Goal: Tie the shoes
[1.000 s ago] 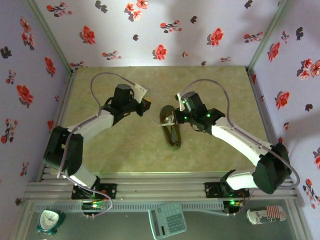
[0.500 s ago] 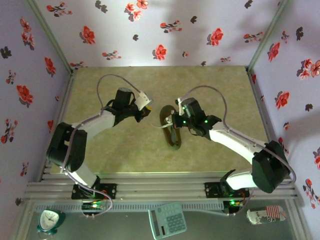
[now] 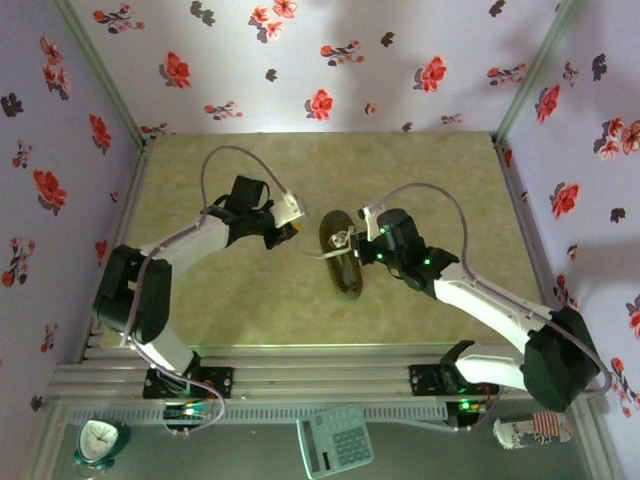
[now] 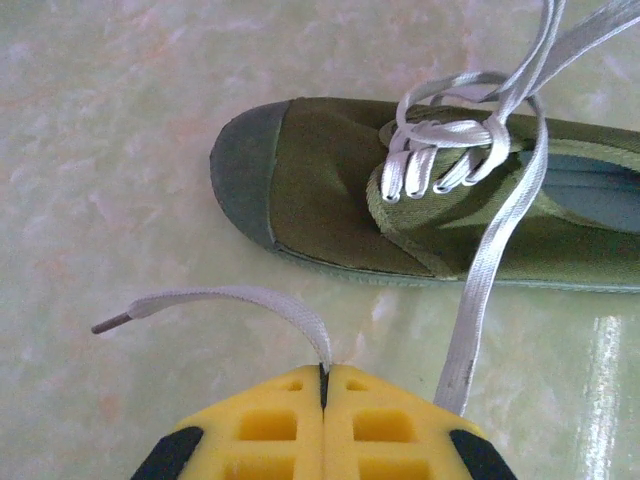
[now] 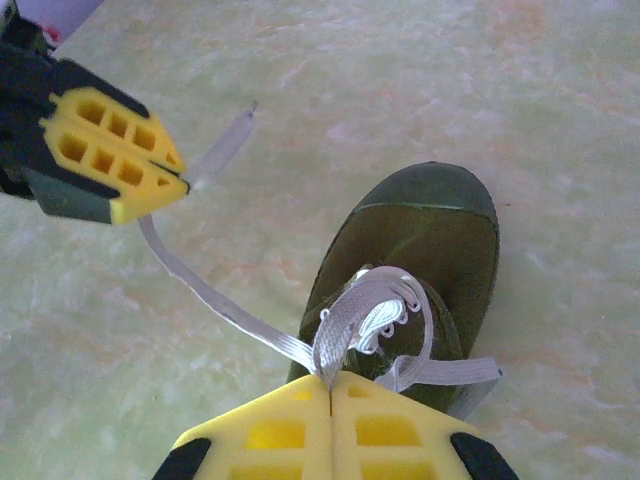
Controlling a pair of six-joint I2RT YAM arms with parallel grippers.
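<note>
Both arms have drawn their wrists nearer the base rail since a second ago, the right forearm now lying lower across the pale green marbled tabletop point(image 3: 220, 300). Each arm reaches inward with its elbow bent, and the small olive-green canvas sneaker point(image 3: 341, 258) sits mid-table between them, toe pointing away from the bases. The left gripper point(image 3: 294, 230) is clamped tight on one strand of the long white laces point(image 4: 480, 290), whose free tip curls out to the side in the left wrist view; a second strand runs down beside its yellow fingers point(image 4: 390, 425). The right gripper point(image 5: 330, 385) is closed too, pinching a bunch of lace just above the eyelets. From above, both pinch points are lost under the wrists and the laces show as thin pale streaks. The sneaker's heel is cut off in the left wrist view and hidden behind the fingers in the right wrist view, which also catches the left gripper point(image 5: 183, 178) off to the side.
</note>
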